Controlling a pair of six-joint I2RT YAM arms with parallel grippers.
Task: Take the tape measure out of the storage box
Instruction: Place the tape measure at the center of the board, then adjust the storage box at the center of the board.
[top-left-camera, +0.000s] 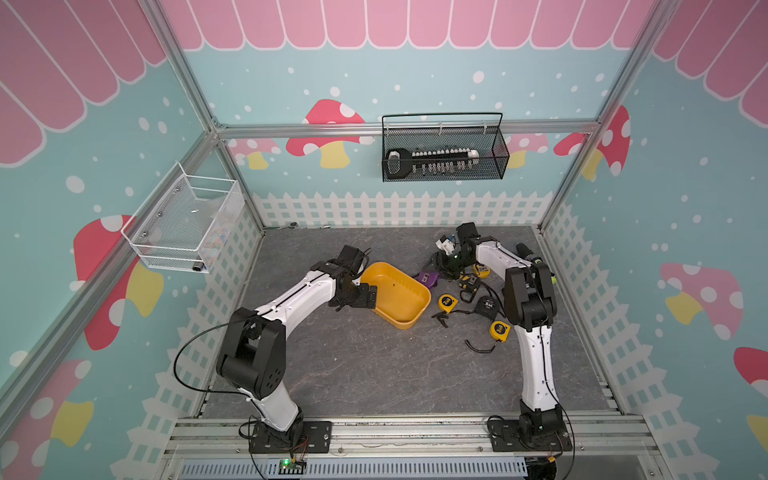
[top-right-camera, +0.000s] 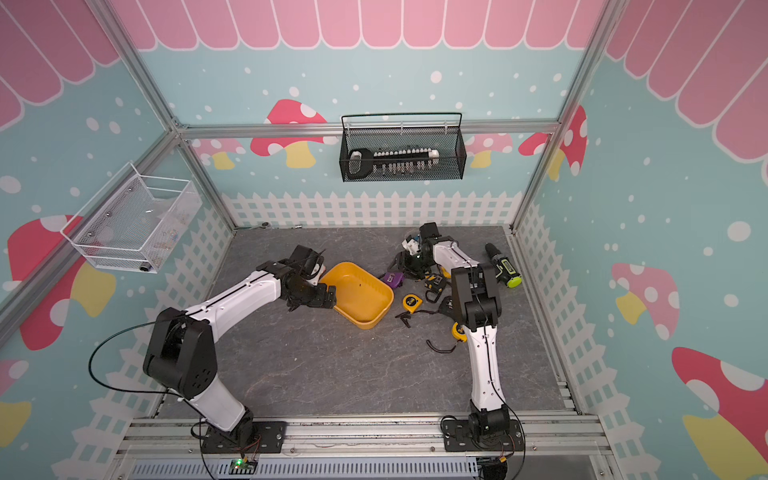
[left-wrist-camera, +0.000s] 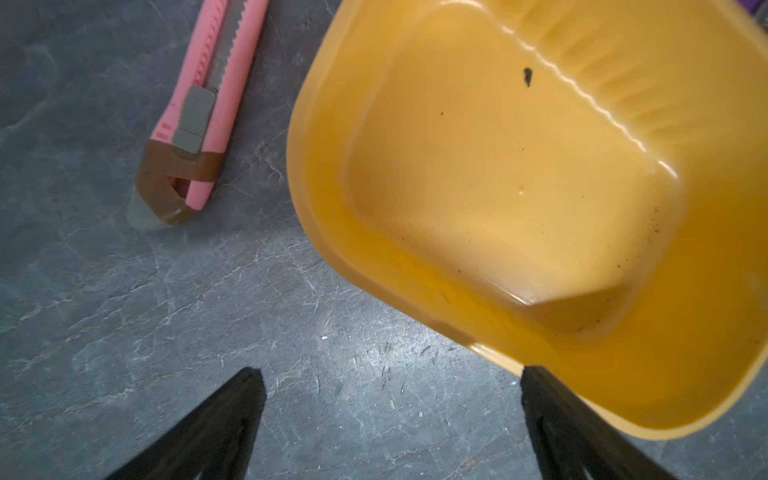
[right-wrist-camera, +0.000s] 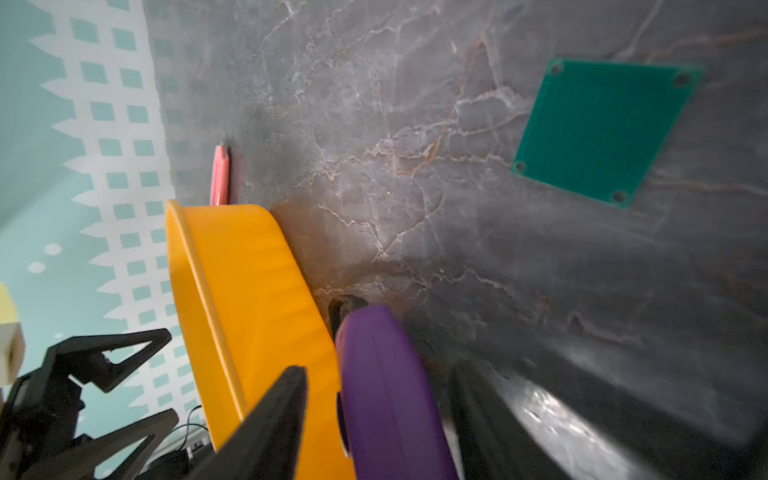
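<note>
Yellow-orange plastic, the storage box (top-left-camera: 395, 297) on the bench (top-left-camera: 374, 365) holds only a small dark speck (left-wrist-camera: 528, 77). The purple tape measure (top-left-camera: 428, 277) lies outside, just beside its wall, between the right jaws, which stand apart around it. The left jaws stand wide at the opposite rim, one tip over it.
</note>
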